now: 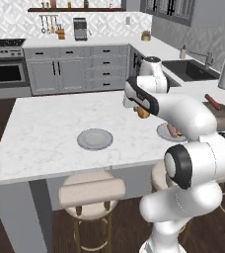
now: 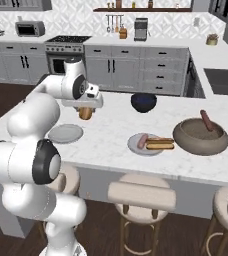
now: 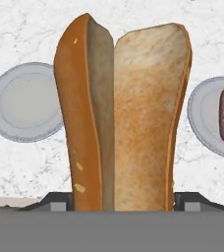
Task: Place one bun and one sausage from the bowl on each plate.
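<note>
The claw (image 2: 86, 111) pinches a golden-tan split bun (image 3: 121, 118), carried above the white marble table (image 1: 45, 128). Judged destination: the bare light-grey round plate (image 1: 94, 139) near the table's front edge, which lacks both items.

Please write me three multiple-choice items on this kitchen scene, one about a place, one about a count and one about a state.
1. Where is the bare plate?
A. On the island, next to the arm
B. In the sink
C. On the stove

2. How many sausages lie in the brown bowl?
A. None
B. One
C. Three

3. What is the pincer doing?
A. Hanging open with nothing in it
B. Shut on a sausage
C. Holding a bun above the counter

Answers:
1 A, the bare plate lies on the white island top near the arm.
2 B, a single sausage leans on the bowl's rim.
3 C, the hand view shows the split bun between the fingers, with the filled plate off to one side.
</note>
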Tool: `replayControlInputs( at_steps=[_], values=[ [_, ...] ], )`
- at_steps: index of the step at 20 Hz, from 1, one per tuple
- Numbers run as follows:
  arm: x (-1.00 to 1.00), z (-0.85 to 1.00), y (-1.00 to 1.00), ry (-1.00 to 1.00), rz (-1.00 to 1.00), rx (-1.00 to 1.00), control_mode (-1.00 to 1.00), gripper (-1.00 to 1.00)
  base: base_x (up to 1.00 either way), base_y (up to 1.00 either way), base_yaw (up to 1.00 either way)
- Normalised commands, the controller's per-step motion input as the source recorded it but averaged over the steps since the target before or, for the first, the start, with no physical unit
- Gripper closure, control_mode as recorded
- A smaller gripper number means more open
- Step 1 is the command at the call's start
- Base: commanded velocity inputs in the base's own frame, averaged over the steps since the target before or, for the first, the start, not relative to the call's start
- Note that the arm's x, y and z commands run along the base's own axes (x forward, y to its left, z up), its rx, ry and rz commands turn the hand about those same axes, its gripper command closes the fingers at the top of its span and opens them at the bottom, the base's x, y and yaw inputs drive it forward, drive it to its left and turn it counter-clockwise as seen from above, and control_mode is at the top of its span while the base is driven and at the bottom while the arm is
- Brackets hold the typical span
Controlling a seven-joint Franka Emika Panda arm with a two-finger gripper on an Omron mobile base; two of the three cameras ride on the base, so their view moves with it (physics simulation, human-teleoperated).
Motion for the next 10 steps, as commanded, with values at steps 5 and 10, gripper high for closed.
replayControlInputs(
  at_steps=[5, 10],
  values=[
    [0.08, 0.00, 0.10, 0.02, 0.00, 0.00, -1.00, 1.00, 0.09, 0.76, 0.00],
    [0.75, -0.30, 0.15, 0.18, 0.00, 0.02, -1.00, 1.00, 0.00, 0.00, 0.00]
  ],
)
